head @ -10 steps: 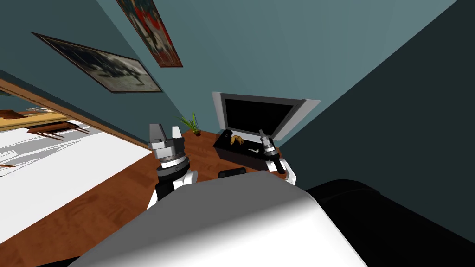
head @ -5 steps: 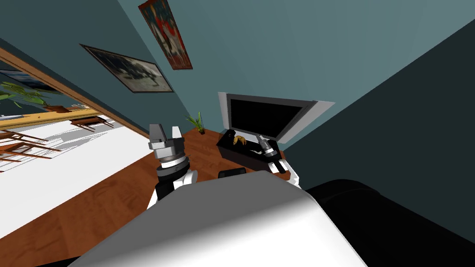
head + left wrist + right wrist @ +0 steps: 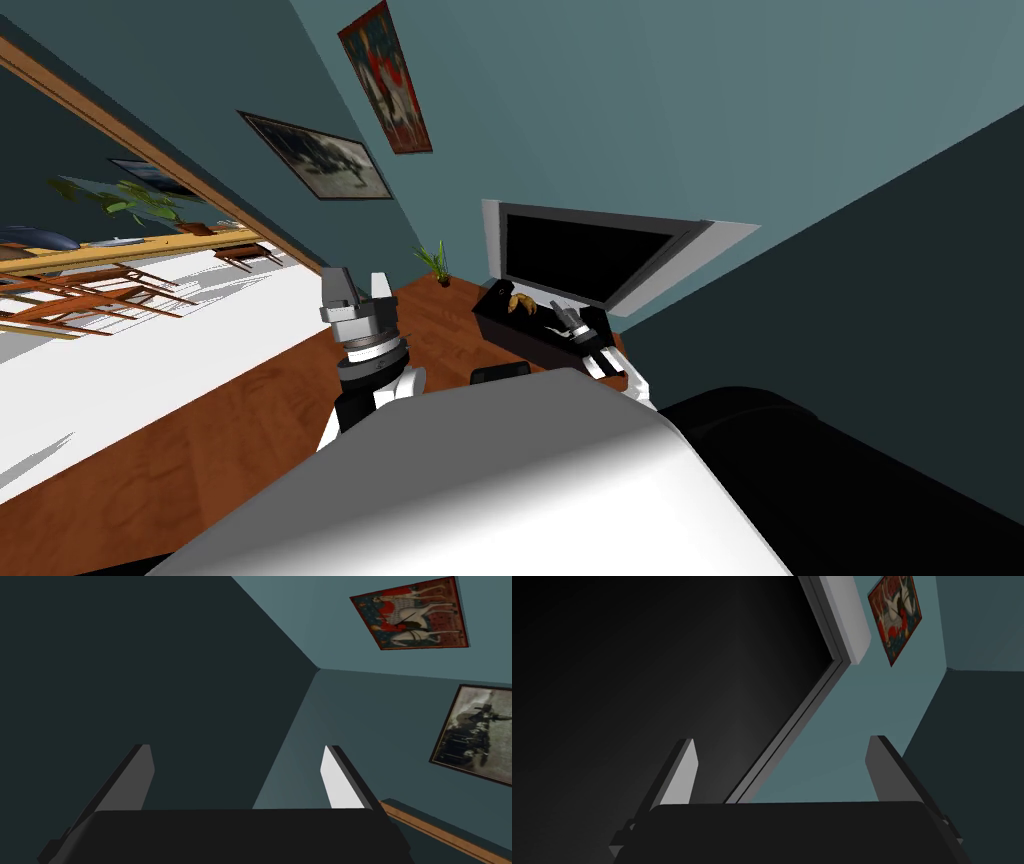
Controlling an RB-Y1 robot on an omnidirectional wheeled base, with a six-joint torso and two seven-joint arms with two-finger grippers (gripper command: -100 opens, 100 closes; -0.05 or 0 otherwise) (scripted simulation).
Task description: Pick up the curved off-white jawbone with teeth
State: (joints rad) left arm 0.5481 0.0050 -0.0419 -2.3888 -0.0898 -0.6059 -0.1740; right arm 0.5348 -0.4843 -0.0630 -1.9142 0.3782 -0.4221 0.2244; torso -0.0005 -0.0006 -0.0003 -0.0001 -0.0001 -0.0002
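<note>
- Saw the left gripper point(image 3: 357, 285) upright left of centre in the head view, above the wooden floor point(image 3: 250, 420). In the left wrist view found its fingers point(image 3: 142, 776) released, spread wide with nothing between them.
- Noted a small potted plant point(image 3: 437, 262) on the floor, near the left end of the black bench point(image 3: 510, 335).
- Spotted a curved tan object point(image 3: 520, 303) on the bench top, towards its left end.
- Made out the jawbone point(image 3: 554, 328) only as a pale sliver on the bench top, right of the tan object and just beside the right gripper; too small to read its teeth.
- Found the right gripper point(image 3: 562, 314) low over the bench, right of centre, its fingers point(image 3: 682, 776) released and apart, pointed at the dark screen of the TV point(image 3: 585, 255).
</note>
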